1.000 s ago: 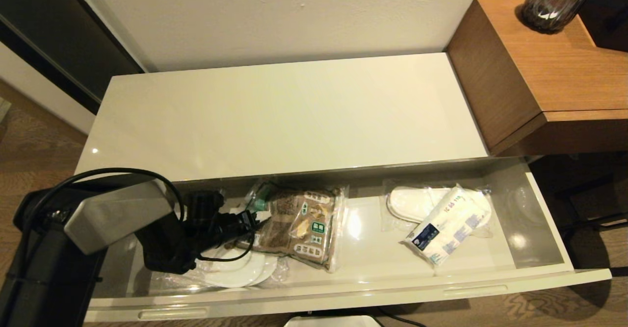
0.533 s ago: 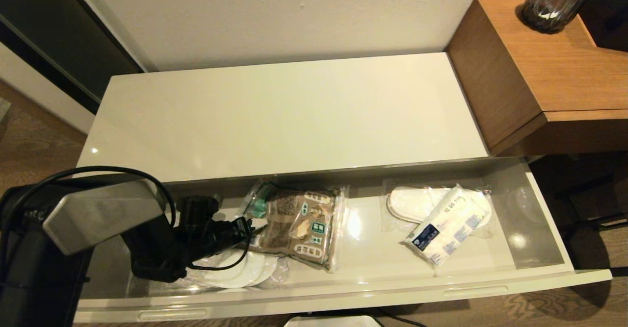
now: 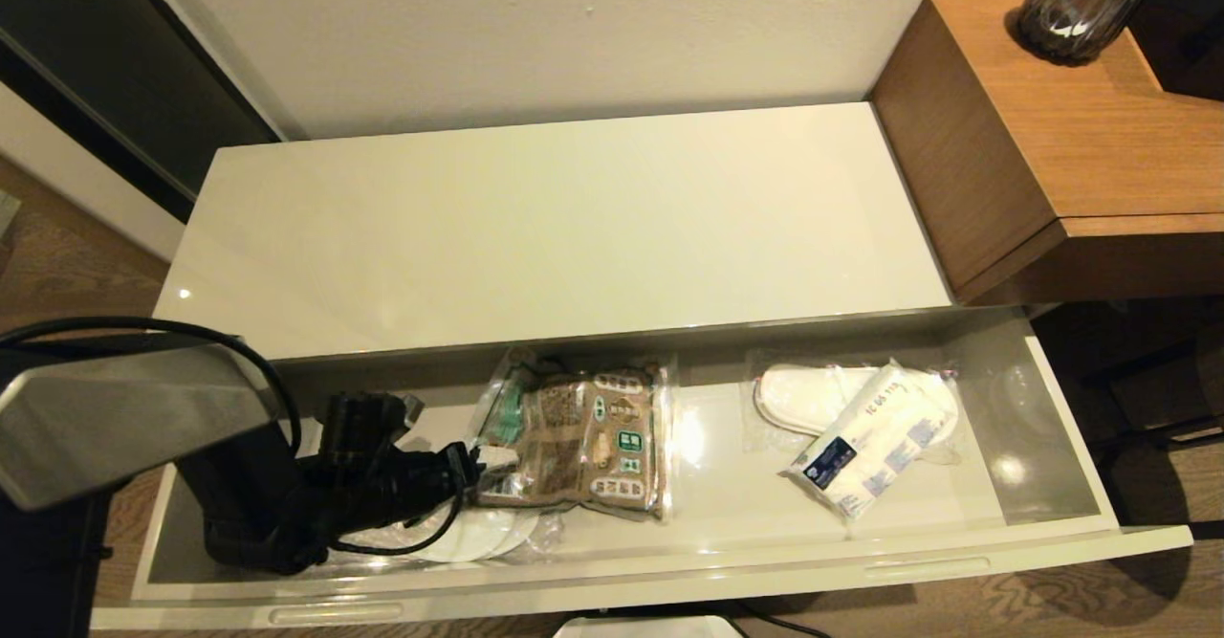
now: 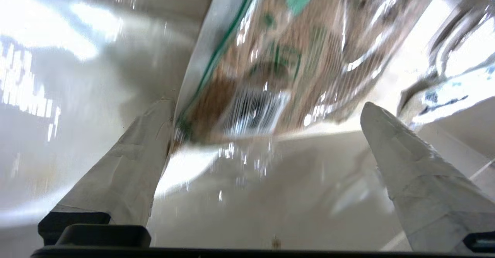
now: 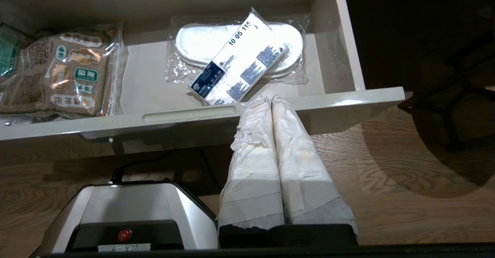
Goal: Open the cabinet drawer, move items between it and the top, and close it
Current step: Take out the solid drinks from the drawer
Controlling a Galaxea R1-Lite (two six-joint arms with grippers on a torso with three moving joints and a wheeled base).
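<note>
— Drawer (image 3: 1071, 485) pulled right out, and the left gripper (image 3: 473, 456) is down inside it at the left end. What's it doing?
— Fingers (image 4: 127, 173) spread wide, holding nothing; the near edge of the snack bag (image 3: 579, 442) lies just ahead, between the tips, one finger right at its corner.
— And the tissue pack (image 3: 875, 451)?
— Toward the right end, lying across wrapped slippers (image 3: 813, 394).
— The other arm?
— Right gripper (image 5: 270, 101) hangs before the drawer front, fingers pressed together, empty.
</note>
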